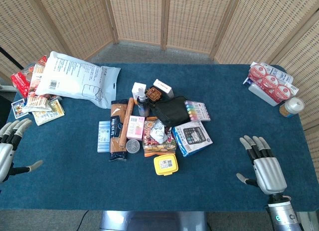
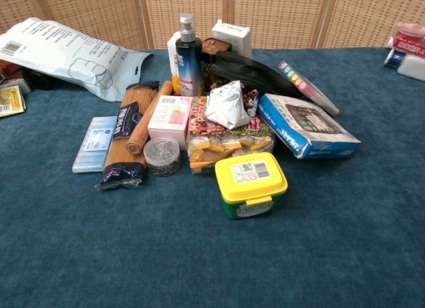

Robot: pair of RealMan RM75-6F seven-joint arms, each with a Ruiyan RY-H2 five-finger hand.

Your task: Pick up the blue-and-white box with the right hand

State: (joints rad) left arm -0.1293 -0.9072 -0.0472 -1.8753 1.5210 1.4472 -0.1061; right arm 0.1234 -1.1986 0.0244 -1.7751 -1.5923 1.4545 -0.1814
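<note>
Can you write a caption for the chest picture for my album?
Blue-and-white box waits beside a yellow-lidded tub in a snack pile.

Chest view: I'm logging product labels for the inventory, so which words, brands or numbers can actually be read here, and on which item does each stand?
None can be read with certainty.
Yellow-lidded container: a QR code and barcode sticker, text too small.
Blue-and-white box: pictures a calculator; side lettering blurred.
White mailer bag: printed lines and a barcode, illegible.
Pasta packet: dark label, lettering blurred.
Pink box: small label, unreadable.
Clear flat case: label too small.
</note>
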